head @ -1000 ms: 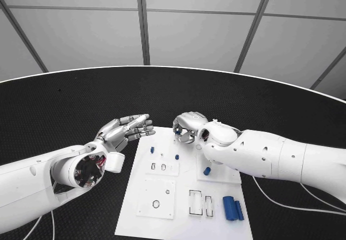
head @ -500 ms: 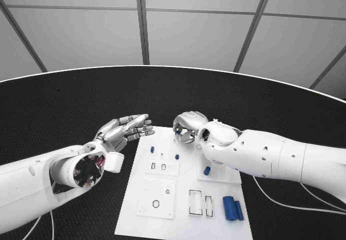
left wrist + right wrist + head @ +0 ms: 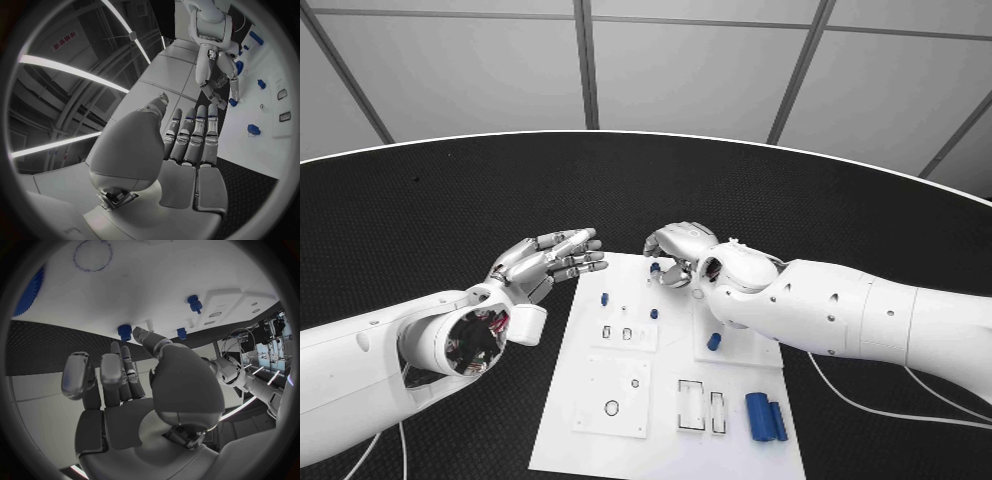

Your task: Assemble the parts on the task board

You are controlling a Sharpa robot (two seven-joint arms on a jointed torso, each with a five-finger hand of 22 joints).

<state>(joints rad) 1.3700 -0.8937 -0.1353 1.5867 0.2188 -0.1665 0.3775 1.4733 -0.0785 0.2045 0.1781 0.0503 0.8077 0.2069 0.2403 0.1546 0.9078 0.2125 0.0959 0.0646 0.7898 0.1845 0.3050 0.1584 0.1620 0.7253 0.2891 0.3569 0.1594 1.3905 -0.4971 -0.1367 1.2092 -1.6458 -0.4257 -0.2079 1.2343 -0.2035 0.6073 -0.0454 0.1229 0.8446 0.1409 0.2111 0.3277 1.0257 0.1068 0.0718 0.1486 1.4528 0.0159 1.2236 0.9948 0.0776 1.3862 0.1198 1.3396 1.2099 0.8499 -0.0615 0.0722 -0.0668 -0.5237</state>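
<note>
Right hand [image 3: 678, 252] curled, opening beside blue part [image 3: 656, 268] over task board [image 3: 625, 395]; left hand [image 3: 548, 262] spread alongside.

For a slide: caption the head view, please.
Right hand reaching over the far end of the task board, left hand hovering open beside it.

One white task board [image 3: 646, 420] was seen on the table, six small blue parts [image 3: 604, 298] could be counted, and two hands [image 3: 548, 260] were shown.
</note>
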